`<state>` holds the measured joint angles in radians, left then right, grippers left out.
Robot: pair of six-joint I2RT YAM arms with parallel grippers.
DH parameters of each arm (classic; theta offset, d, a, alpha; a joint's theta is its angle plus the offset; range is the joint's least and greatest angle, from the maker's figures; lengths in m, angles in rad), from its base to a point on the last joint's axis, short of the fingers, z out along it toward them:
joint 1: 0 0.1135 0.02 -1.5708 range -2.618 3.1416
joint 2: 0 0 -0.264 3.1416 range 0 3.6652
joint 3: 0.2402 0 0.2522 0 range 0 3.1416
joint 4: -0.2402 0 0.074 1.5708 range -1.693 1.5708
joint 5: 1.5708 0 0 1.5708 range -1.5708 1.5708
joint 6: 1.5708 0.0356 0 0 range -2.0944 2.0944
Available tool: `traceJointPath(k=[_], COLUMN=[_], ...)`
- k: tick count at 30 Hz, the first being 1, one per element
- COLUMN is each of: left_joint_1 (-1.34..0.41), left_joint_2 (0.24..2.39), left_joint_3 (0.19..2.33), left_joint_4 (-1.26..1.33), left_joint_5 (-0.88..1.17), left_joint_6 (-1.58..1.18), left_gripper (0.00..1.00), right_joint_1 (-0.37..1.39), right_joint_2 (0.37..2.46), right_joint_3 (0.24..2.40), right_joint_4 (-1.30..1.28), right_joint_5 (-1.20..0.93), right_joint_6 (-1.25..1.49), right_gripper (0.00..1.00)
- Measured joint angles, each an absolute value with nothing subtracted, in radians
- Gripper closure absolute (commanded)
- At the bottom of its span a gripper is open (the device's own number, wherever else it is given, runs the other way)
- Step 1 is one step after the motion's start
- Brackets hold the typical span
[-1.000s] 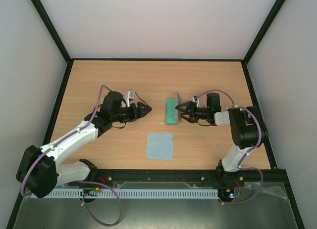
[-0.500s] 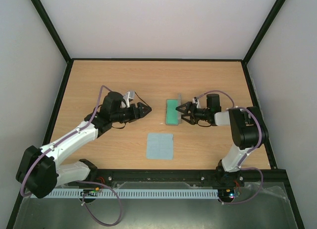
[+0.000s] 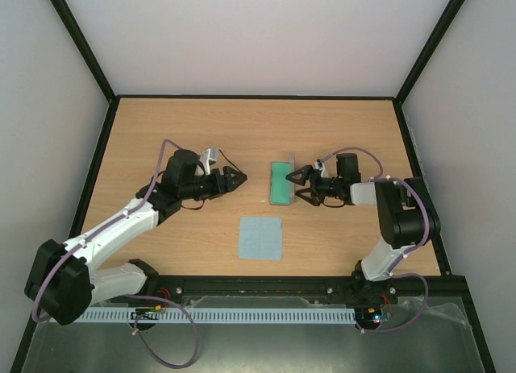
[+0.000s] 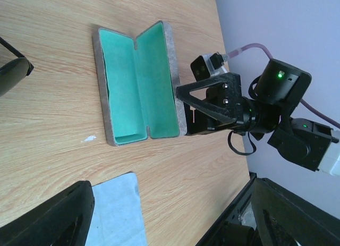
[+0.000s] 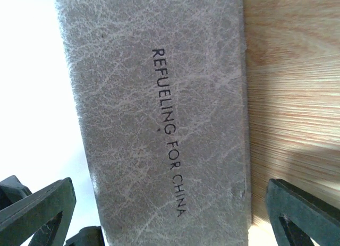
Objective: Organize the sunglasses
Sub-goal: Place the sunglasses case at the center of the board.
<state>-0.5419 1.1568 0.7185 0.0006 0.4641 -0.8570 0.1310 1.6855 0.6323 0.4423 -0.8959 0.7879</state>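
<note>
Left wrist view shows the right gripper (image 4: pixel 183 110) with its fingers spread, tips against the outer edge of the lid (image 4: pixel 159 78) of the grey case (image 4: pixel 119 86). Over the last second the lid has swung back and the case has squared up on the table (image 4: pixel 53 17). The green inside of the base now faces up, ready, I judge, for the sunglasses (image 4: pixel 13 73). Those show only as a dark lens and wire at the left edge, left of the case; whether they rest on the table I cannot tell. The left gripper (image 3: pixel 239 178) hangs near them, fingers apart, nothing seen between.
</note>
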Motion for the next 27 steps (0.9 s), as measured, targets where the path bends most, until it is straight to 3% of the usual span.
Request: traceJointPath(k=[3, 14, 21, 27], left_joint_1=[-0.542, -0.529, -0.515, -0.510], left_joint_2=[1.154, 1.052, 0.929, 0.822], left_joint_3=[0.719, 0.729, 0.728, 0.704], left_joint_4=[-0.001, -0.141, -0.292, -0.335], left_joint_5=[0.463, 0.417, 0.342, 0.308], left_joint_6=[-0.857, -0.796, -0.743, -0.737], left_gripper=[0.01, 0.00, 0.00, 0.00], right_joint_1=[0.131, 0.166, 0.397, 0.620], right_joint_2=[1.647, 1.279, 1.189, 1.184], right_joint_3=[0.640, 0.790, 0.945, 1.069], right_joint_4=[0.374, -0.105, -0.349, -0.453], right_joint_5=[-0.857, -0.459, -0.208, -0.121], right_joint_6=[0.766, 0.579, 0.531, 0.550], right_gripper=[0.01, 0.01, 0.01, 0.02])
